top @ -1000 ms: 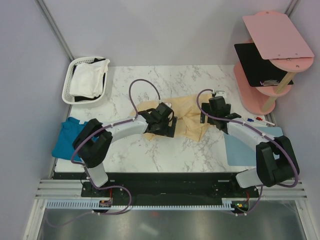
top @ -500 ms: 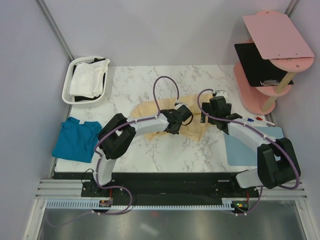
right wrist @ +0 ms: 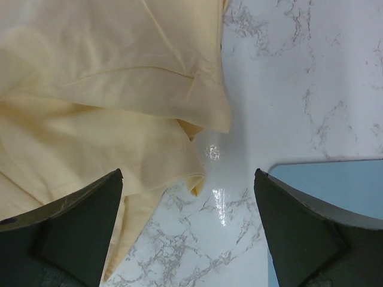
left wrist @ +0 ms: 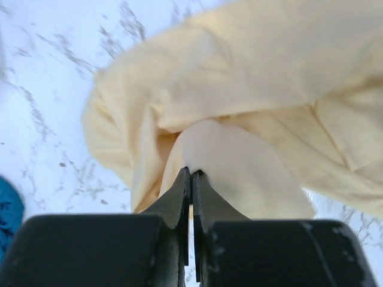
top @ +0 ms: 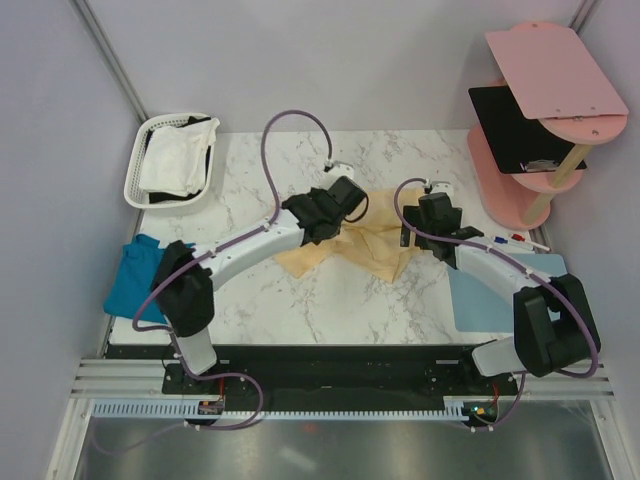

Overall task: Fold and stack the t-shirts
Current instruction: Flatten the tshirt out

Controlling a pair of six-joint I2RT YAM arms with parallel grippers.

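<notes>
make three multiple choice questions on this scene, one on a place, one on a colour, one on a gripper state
1. Where on the table is the teal t-shirt?
A. at its middle
B. at its near left edge
C. at its far right corner

2. What colour is the flat mat at the table's right side?
A. light blue
B. pink
C. black

3. How is the left gripper?
A. open above the cloth
B. shut on nothing
C. shut on the pale yellow t-shirt

Answers:
1. B: the top view shows it lying over that edge, beside the left arm.
2. A: both the top and right wrist views show it as pale blue.
3. C: the left wrist view shows the fingertips pressed together with a fold of yellow cloth rising from them.
</notes>
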